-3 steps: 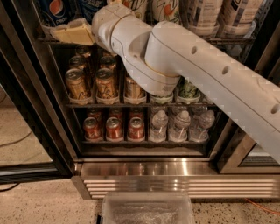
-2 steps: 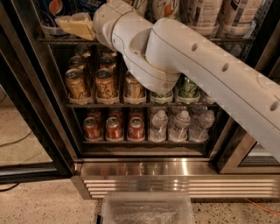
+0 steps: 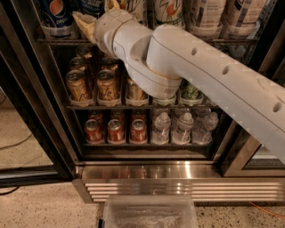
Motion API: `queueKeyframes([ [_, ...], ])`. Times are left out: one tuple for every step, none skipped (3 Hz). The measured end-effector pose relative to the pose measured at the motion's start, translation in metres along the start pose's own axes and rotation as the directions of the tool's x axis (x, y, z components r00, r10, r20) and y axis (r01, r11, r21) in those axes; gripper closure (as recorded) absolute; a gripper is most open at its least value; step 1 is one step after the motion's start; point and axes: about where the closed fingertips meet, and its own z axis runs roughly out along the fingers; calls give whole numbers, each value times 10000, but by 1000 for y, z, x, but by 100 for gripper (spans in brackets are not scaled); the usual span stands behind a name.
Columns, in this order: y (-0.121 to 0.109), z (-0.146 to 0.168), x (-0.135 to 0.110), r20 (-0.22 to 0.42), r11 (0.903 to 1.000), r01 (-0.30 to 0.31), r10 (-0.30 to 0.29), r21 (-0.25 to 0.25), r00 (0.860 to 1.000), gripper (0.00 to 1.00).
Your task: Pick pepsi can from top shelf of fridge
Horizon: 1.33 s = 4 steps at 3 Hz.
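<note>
The pepsi can (image 3: 55, 13), dark blue with the round logo, stands at the left end of the top shelf (image 3: 53, 41) of the fridge (image 3: 26, 98). A second dark blue can (image 3: 92, 5) stands just right of it. My gripper (image 3: 98, 14) is at the top shelf in front of this second can. It looks open: one tan finger (image 3: 83, 24) lies between the two blue cans and the other (image 3: 113, 4) shows right of the second can. My white arm hides much of the shelf's middle.
Green-white and pale cans (image 3: 169, 11) fill the rest of the top shelf. Below are gold cans (image 3: 78, 84), then red cans (image 3: 116, 131) and water bottles (image 3: 182, 129). The ribbed steel base (image 3: 178, 180) and a clear plastic bin (image 3: 149, 213) are at the bottom.
My gripper has stayed at about the level of the blue cans and moved slightly right and inward. No can has moved.
</note>
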Motion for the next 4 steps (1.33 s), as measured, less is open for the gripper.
queueKeyframes([
  [0, 0, -3, -38, 10000, -22, 22, -29, 10000, 88],
  [0, 0, -4, -38, 10000, -22, 22, -31, 10000, 100],
  [8, -5, 1, -229, 9994, -13, 5, -343, 9997, 100],
  [8, -4, -1, -229, 9994, -13, 5, -344, 9997, 100],
])
